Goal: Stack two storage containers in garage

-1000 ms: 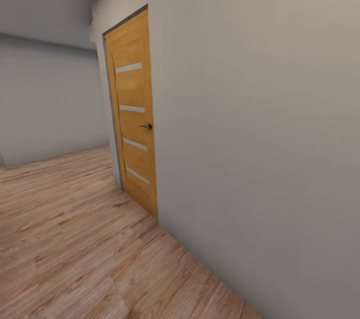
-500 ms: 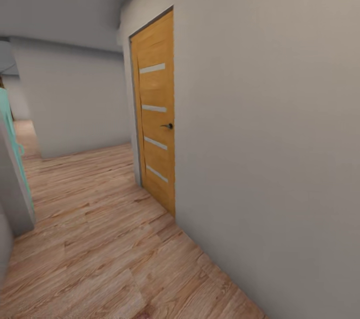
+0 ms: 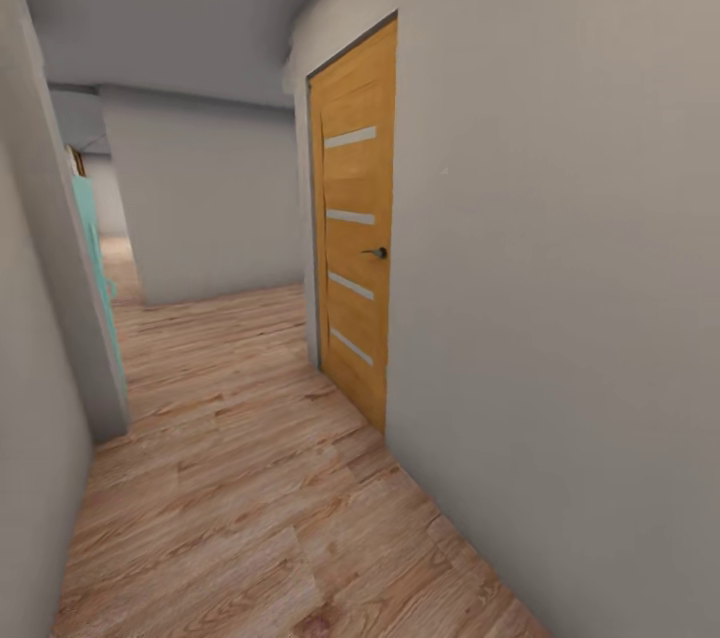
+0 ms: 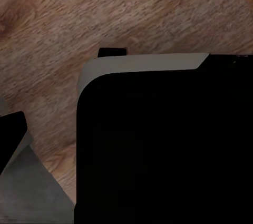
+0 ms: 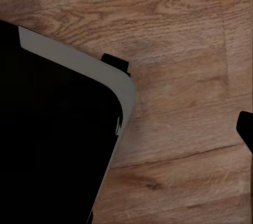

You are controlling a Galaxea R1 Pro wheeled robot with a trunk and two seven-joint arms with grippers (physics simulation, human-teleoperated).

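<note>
1. The jaws of both grippers cannot be judged: each wrist view looks down past a large black body with a pale grey rim, and no fingertips can be made out, so whether either is wide, narrow or holding something cannot be told.
2. In the left wrist view the black body [image 4: 163, 145] hangs over light wood plank flooring [image 4: 105, 13]; a second dark part, perhaps belonging to the robot's base, sits at the picture's edge [image 4: 10, 134].
3. In the right wrist view a similar black body [image 5: 52, 139] lies over the same wood planks [image 5: 179, 76].
4. The head view looks along a narrow corridor with pale grey walls [image 3: 560, 268] and a wood plank floor [image 3: 250, 478].
5. An orange-brown wooden door [image 3: 355, 238] with four pale horizontal strips and a dark handle [image 3: 376, 253] stands shut in the wall.
6. A turquoise panel [image 3: 97, 268] shows at the edge of the opposite wall, beside an opening.
7. No orange-red container appears in these pictures, so their place cannot be told.
</note>
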